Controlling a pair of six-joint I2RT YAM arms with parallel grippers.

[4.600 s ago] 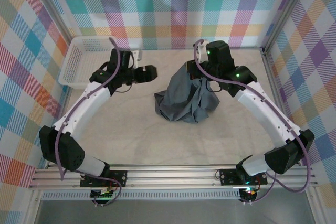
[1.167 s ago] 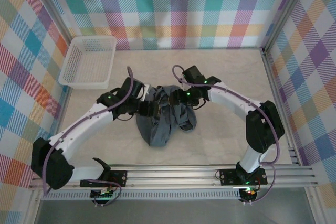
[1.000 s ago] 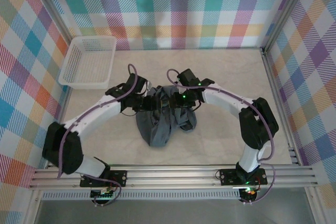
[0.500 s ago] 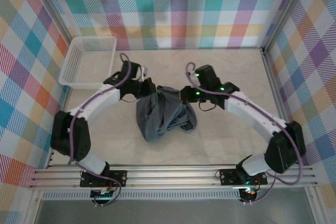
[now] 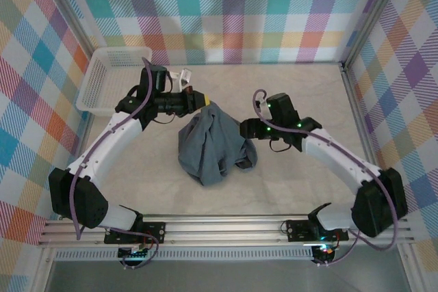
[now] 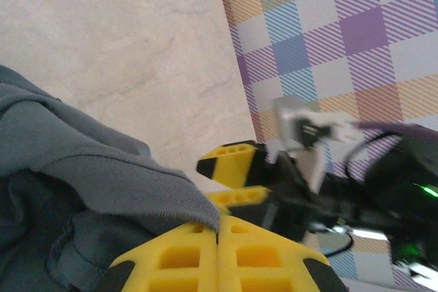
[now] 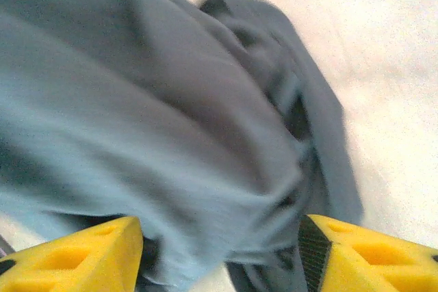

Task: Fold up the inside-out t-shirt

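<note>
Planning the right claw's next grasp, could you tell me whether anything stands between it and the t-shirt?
Nothing visible does: the right claw stands open beside the t-shirt, fabric directly ahead. The left claw is shut on its edge.

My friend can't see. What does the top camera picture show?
A crumpled dark grey t-shirt sits heaped in the middle of the table. The robot's left gripper pinches its top edge, and the right gripper is open by its right side. A white basket stands at the far left.

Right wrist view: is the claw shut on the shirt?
No, the right claw stands wide open, and the shirt lies unpinched in front of it.
</note>
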